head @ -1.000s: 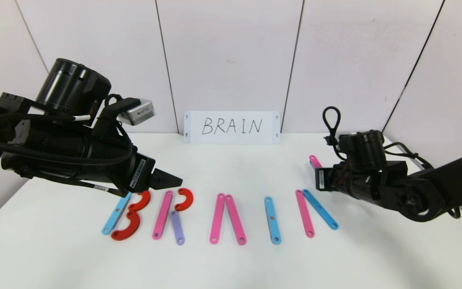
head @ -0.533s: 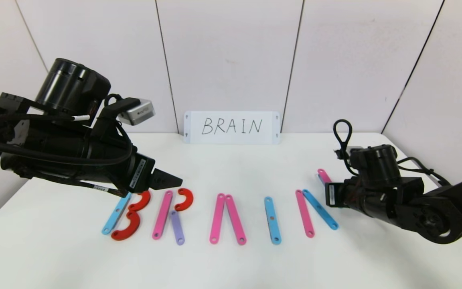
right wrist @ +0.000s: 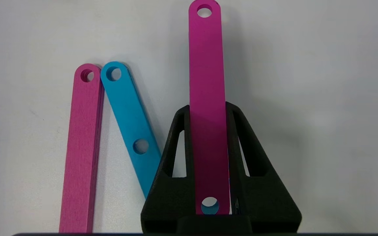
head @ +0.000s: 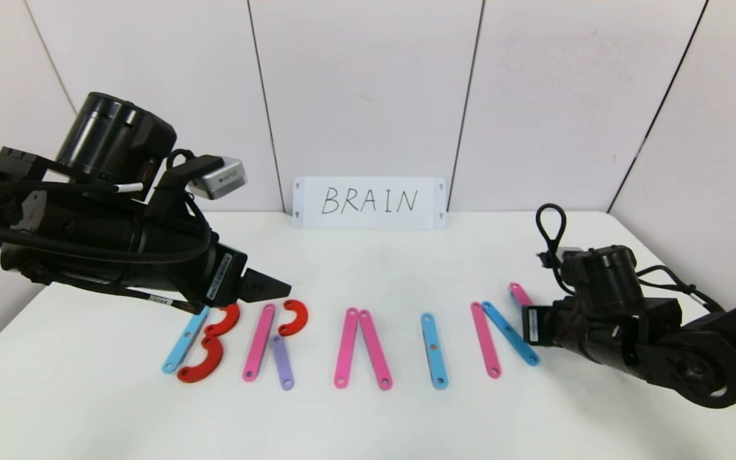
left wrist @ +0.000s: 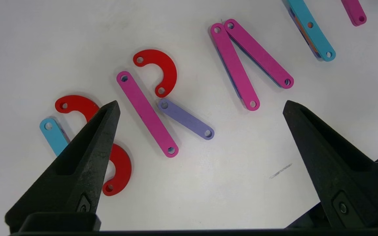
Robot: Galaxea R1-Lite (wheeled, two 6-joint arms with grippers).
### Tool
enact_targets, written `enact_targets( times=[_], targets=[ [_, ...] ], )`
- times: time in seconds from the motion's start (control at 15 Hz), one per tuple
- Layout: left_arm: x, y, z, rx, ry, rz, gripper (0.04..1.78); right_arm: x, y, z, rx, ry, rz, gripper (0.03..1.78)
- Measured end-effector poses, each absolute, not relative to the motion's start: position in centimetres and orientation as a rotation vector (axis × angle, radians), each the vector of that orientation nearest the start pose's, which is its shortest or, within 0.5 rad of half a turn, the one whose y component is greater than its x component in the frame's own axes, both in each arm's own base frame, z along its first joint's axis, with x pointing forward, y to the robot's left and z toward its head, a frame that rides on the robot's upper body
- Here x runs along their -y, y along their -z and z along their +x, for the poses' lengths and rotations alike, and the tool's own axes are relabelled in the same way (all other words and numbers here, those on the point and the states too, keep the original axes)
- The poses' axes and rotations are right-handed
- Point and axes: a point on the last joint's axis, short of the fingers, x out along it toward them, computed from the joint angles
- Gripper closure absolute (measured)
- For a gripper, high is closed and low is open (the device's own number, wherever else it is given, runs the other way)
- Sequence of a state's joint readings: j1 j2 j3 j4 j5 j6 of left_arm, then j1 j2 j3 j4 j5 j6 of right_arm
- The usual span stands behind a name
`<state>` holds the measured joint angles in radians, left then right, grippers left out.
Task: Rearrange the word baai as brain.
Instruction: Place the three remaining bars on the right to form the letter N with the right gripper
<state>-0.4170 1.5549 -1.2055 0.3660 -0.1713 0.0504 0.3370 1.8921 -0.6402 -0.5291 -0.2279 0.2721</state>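
As the right end effector (head: 521, 305) has come down and drawn back toward the near edge over the last second, the pink strip (right wrist: 207, 108) clamped between its fingers now hangs just beside the N's blue diagonal (right wrist: 130, 127), on its outer side. Judged: last stroke of the N, about to be laid. Word (head: 352, 342): B, R, A, I complete on the tabletop (head: 368, 421). Left end effector (left wrist: 200, 108): jaws spread wide, empty, parked above the B and R.
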Motion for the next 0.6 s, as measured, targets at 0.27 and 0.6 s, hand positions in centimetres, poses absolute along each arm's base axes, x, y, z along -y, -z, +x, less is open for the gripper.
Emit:
enact_targets(
  times=[0.27, 0.6],
  targets=[
    [10.99, -24.39, 23.83, -0.707, 0.582, 0.135, 0.08, -9.32, -7.16, 27.99, -0.716, -0.006, 0.063, 1.51],
    [11.07, -24.34, 23.84, -0.709, 0.584, 0.137, 0.08, -9.22, -6.94, 27.71, -0.727, -0.002, 0.068, 1.51]
  ],
)
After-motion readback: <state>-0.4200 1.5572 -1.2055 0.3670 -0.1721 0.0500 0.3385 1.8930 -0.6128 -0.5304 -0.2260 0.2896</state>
